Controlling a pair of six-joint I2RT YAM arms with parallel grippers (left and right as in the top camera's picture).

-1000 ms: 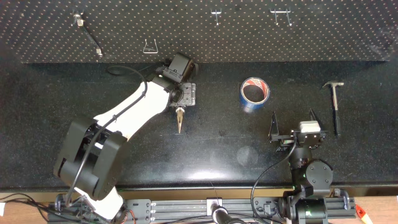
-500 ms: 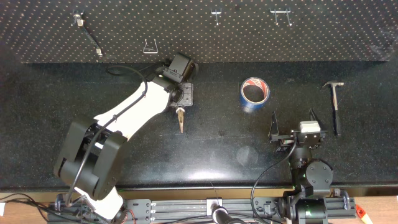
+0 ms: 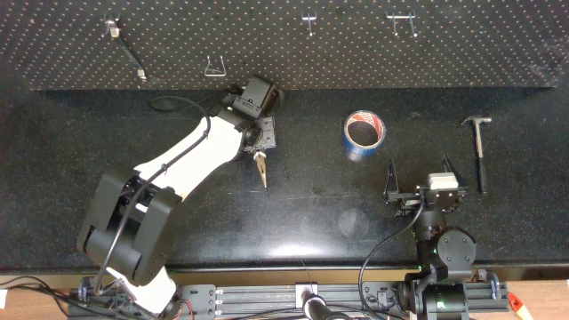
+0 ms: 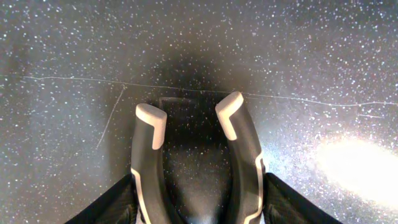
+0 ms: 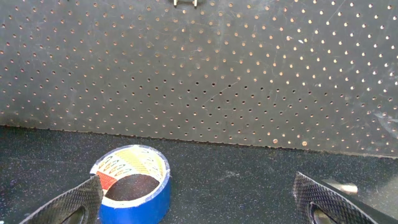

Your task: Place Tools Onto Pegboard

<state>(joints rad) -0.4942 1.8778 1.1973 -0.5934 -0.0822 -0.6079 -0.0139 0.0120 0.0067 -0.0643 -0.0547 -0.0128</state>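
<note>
Now — left hand (image 3: 264, 135) clenched on pliers (image 3: 260, 169) | right hand (image 5: 199, 202) released — tape (image 5: 130, 183) beside it

**Three loose, one hung**

I see the pliers (image 3: 260, 167) with their nose pointing toward the arm bases, slightly slanted. Their grey, pale-tipped handles (image 4: 149, 155) sit spread between the fingers of the left claw (image 4: 199, 193). The blue tape roll (image 3: 364, 134) lies flat on the desk (image 3: 311, 213), hole up. The hammer (image 3: 479, 156) lies far right, head toward the pegboard (image 3: 267, 36). A long dark tool (image 3: 129, 49) hangs at the pegboard's left.
</note>
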